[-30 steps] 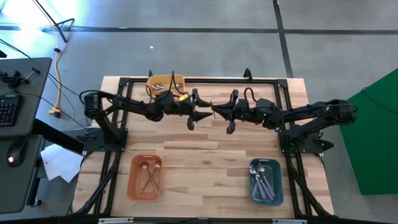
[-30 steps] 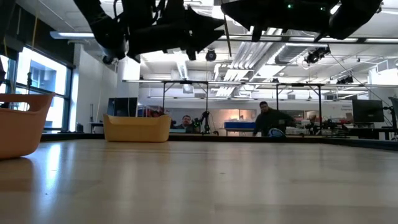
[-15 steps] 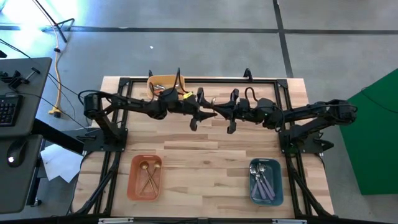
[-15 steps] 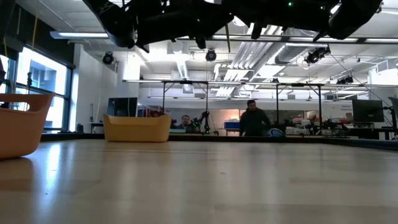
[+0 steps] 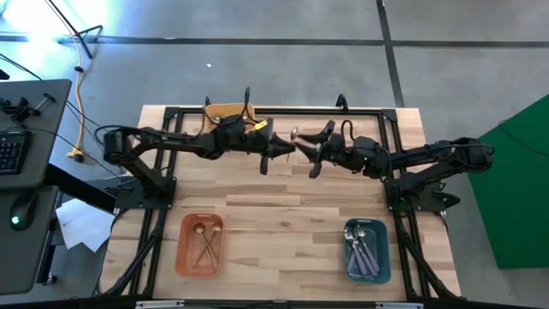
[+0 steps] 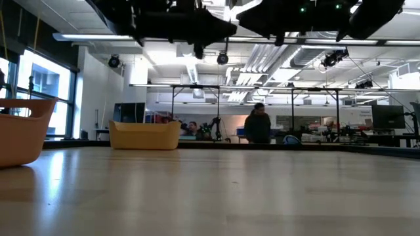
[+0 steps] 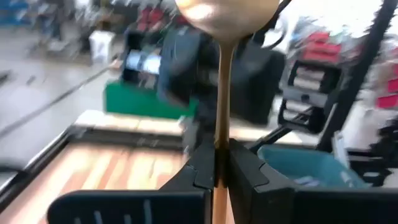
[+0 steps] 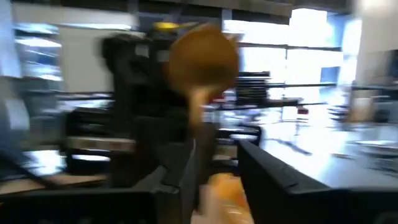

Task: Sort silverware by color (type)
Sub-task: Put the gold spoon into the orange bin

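Observation:
A gold spoon (image 7: 224, 74) hangs in the air over the table's far middle (image 5: 296, 136), between my two grippers, which face each other. My left gripper (image 7: 217, 168) comes from the table's left and is shut on its handle. My right gripper (image 8: 214, 168) comes from the right with its fingers apart on either side of the same spoon (image 8: 202, 62). More gold spoons lie in the orange-red bin (image 5: 202, 245) near left. Blue-handled spoons lie in the teal bin (image 5: 367, 251) near right. My left gripper pinches the gold spoon's handle (image 7: 221, 134) between its two fingertips, well below the bowl. The fingers reach in level from the table's left and lie across the handle. The spoon is clear of the table, its bowl above the fingers. Whether my right gripper touches the handle (image 8: 198, 124), I cannot tell.
A yellow-orange bin (image 5: 227, 112) stands at the table's far edge, behind my left arm, and shows in the low view (image 6: 144, 134). A black frame (image 5: 390, 137) runs round the tabletop. Bare wood (image 5: 283, 232) lies between the two near bins. A person walks in the room beyond.
My left gripper has risen a little and shut on the gold spoon's handle. My right gripper, which held the spoon, has parted its fingers and stayed in place. The spoon remains in the air between them.

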`<state>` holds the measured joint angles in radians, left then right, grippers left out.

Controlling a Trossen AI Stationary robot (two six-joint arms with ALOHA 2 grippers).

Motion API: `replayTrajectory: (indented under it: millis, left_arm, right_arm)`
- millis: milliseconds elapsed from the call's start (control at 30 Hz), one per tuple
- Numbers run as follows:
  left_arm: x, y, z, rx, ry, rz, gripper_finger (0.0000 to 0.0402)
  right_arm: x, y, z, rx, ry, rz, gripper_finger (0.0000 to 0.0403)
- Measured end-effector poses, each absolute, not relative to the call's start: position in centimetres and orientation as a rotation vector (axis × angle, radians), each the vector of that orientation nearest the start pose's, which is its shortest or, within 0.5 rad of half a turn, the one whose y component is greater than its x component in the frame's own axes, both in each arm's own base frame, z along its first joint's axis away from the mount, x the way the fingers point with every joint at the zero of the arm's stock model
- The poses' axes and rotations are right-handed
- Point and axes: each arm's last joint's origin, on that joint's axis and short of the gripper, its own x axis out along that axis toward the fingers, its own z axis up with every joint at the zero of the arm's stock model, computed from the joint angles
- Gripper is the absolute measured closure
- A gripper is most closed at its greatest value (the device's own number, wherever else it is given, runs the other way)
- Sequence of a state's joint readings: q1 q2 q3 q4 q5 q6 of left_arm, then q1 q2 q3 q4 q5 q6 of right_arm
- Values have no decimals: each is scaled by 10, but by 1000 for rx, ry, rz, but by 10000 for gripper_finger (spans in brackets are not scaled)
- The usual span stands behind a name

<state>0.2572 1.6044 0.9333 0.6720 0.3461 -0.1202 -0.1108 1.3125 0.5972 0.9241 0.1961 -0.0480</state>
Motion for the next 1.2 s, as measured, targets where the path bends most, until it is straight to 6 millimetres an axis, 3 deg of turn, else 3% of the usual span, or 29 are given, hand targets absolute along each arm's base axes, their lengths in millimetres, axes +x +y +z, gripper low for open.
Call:
replayTrajectory:
  millis: [133,300,433,600,733,867,1033,1200]
  left_arm:
    - [326,66,274,-146,158,19,396]
    - [290,31,289,-189,357,162,396]
    - [254,-2,299,-297,483,255,396]
    - [213,-42,304,-496,560,331,396]
    - [189,-71,296,-582,627,407,396]
    - [180,-100,280,-664,701,450,396]
    - [183,-141,260,-769,797,499,396]
    - [180,-174,254,-810,881,622,396]
  right_arm:
    - [259,-39,270,-102,-165,-457,272]
    - [245,-40,275,-110,-70,-577,276]
    - [238,-40,274,-59,-12,-586,309]
    - [237,-40,268,1,31,-583,385]
    - [237,-37,257,55,127,-598,391]
    - [235,-30,249,60,196,-635,391]
    - [236,-21,248,50,208,-605,401]
    - [236,-15,248,22,217,-577,402]
